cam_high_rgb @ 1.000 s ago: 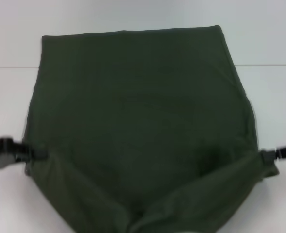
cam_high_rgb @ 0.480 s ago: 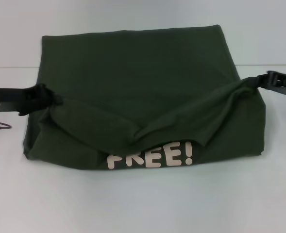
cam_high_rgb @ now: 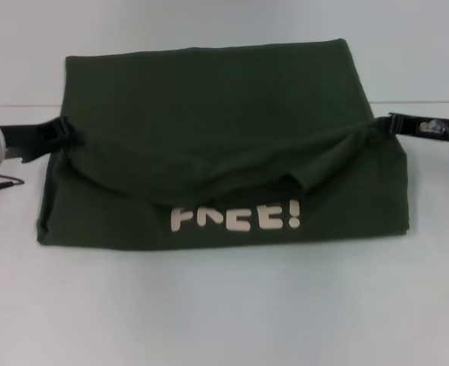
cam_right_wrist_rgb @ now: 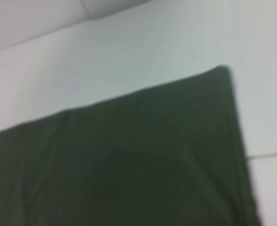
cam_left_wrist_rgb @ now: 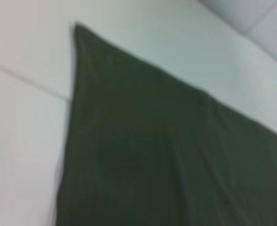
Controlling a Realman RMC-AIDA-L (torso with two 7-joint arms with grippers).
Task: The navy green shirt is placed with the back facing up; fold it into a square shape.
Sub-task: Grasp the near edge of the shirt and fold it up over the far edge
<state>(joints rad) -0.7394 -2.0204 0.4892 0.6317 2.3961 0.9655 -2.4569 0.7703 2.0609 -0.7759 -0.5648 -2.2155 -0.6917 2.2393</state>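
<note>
- Since the earlier frame, both grippers have carried the near edge of the navy green shirt (cam_high_rgb: pixel 216 145) farther toward the far side, so you now see the folded flap lying lower and flatter, and more of the pale lettering (cam_high_rgb: pixel 235 219) is uncovered.
- You find the shirt in the middle of the white table (cam_high_rgb: pixel 224 305), spread as a wide block, with its far edge straight and its near edge close to the lettering.
- On the robot's left, the left gripper (cam_high_rgb: pixel 62 136) meets the left side edge of the shirt, about halfway between near and far edge, and pinches the cloth there.
- On the robot's right, the right gripper (cam_high_rgb: pixel 392 122) is at the right side edge, a little farther back, and pinches the corner of the flap, which rises toward it.
- Between the two grippers the flap hangs in a shallow curve with a small crease near its middle.
- You see in the left wrist view only plain green cloth (cam_left_wrist_rgb: pixel 166 160) with one corner on the table; the right wrist view shows the same cloth (cam_right_wrist_rgb: pixel 129 160) with another corner.
</note>
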